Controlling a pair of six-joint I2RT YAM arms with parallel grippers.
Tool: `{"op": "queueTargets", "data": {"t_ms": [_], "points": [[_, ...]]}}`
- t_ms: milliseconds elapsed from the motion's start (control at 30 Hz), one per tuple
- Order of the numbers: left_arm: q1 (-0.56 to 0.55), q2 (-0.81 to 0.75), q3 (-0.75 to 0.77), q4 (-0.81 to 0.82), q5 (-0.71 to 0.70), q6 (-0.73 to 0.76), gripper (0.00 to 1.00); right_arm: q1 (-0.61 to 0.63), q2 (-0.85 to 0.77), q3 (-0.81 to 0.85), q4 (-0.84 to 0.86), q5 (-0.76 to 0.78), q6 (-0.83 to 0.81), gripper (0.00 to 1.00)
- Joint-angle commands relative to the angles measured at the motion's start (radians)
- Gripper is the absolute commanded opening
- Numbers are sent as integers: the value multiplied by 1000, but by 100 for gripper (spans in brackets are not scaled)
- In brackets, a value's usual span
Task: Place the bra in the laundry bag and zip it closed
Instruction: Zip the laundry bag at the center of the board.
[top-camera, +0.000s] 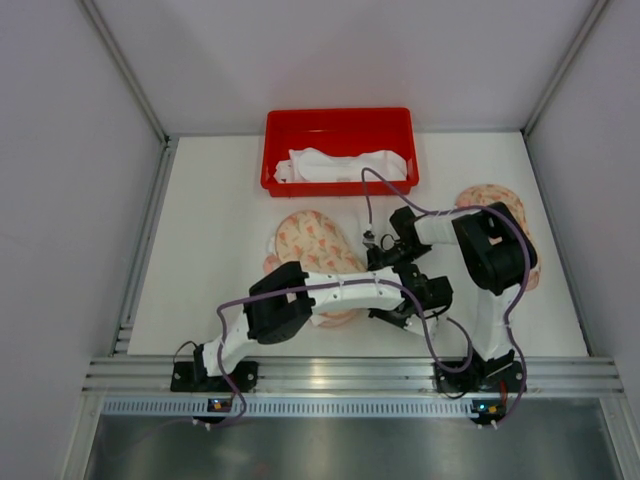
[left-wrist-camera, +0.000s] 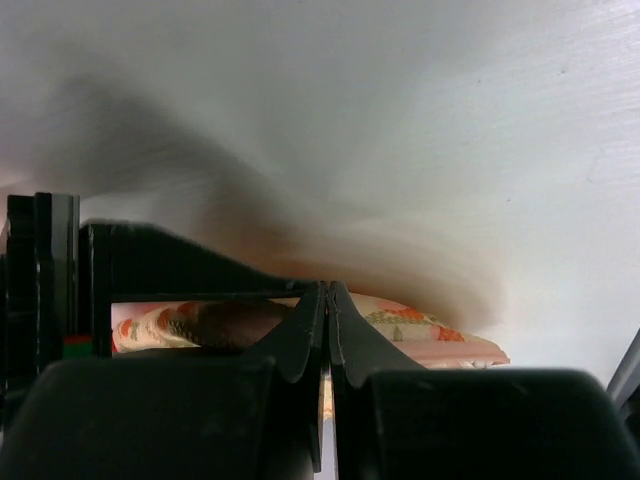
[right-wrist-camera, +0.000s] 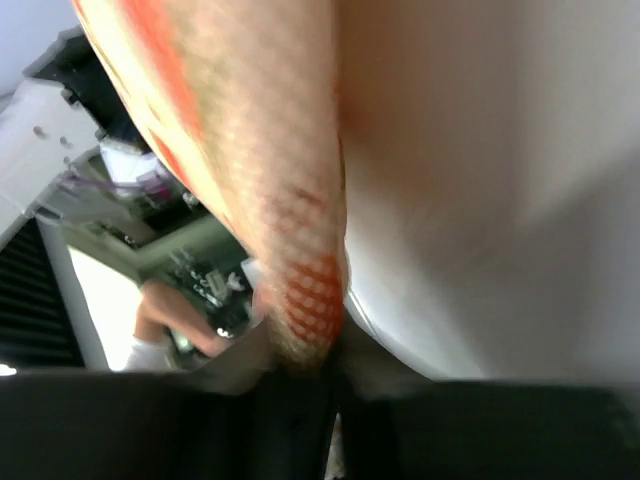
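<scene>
Judging from above, the laundry bag (top-camera: 312, 243) lies on the table (top-camera: 210, 250), long axis running away from me, its right edge where both wrists meet. My left gripper (left-wrist-camera: 327, 300) is pinched fully together, bag just beyond its tips. My right gripper (right-wrist-camera: 330, 370) has mesh against its fingers — it stands nearly closed.

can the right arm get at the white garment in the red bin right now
probably yes: the white garment lies in the open red bin just beyond the right gripper, nothing standing between. floral mesh fabric hangs right against it though, so that likely has to go first.
</scene>
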Motion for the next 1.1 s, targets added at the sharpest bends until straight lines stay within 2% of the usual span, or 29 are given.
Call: {"op": "queueTargets", "data": {"t_ms": [0,67,367,567,600,667,700,800,867,1067], "points": [[-11,-13,28,38,-1,-2,0,-1,-23,13,-18,-43,-21,7],[-18,-37,-7,38,28,-2,0,-6,-9,22,-16,-49,-21,0],[-132,-156,-208,38,162,-60,0,-15,83,108,-153,-55,-176,0],[-138,-212,-292,45,199,-100,0,-21,131,180,-295,-28,-340,0],[-138,-217,-298,51,185,-103,0,-24,138,205,-300,-24,-342,4],[-136,-225,-308,82,147,-113,0,-32,134,220,-303,-23,-323,24],[-132,-225,-305,114,124,-123,0,-30,115,219,-297,-24,-311,45],[-97,-193,-228,130,73,-168,0,-30,70,184,-278,-12,-274,66],[-65,-157,-156,133,42,-183,0,-33,56,167,-300,-9,-289,69],[-15,-88,-42,136,-8,-177,0,-32,31,102,-334,-21,-317,68]]}}
